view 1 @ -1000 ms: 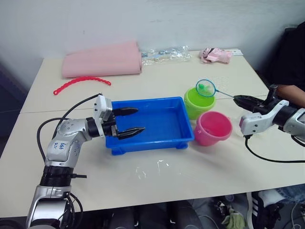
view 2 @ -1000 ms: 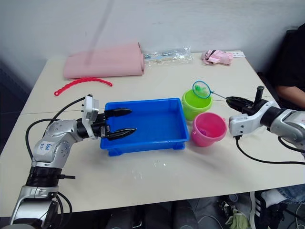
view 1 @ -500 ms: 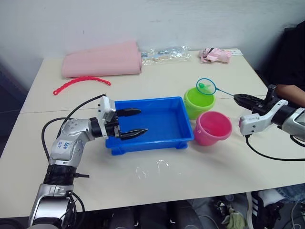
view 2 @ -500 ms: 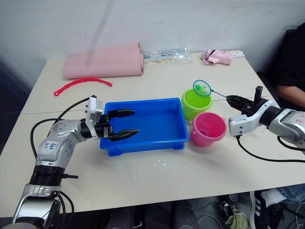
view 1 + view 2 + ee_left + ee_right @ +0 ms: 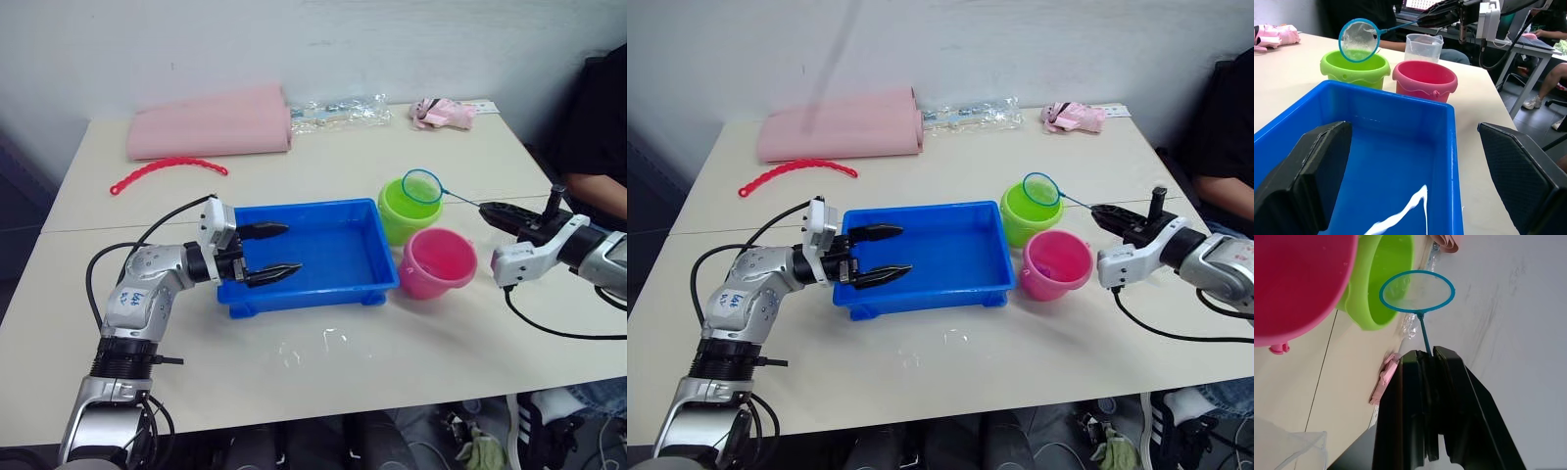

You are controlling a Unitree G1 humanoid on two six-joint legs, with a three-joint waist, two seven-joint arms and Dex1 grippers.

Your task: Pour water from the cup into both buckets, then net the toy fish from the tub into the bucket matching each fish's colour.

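1. the right pincer (image 5: 1099, 211) is clamped on the stick of the net (image 5: 1041, 188), whose hoop is held ahead of it over the green bucket (image 5: 1030, 212); the hoop is seen empty.
2. the left pincer (image 5: 878, 251) is spread wide at the near end of the tub (image 5: 926, 257), holding nothing.
3. the pink bucket (image 5: 1055, 264) is beside the right pincer, the cup (image 5: 1422, 47) beyond.
4. the netting step seems to be in hand; no fish is seen in the tub, so a further scoop may not be needed.

The right pincer (image 5: 1429, 352) grips the net (image 5: 1417, 291) by its stick, hoop over the green bucket (image 5: 1382, 281).
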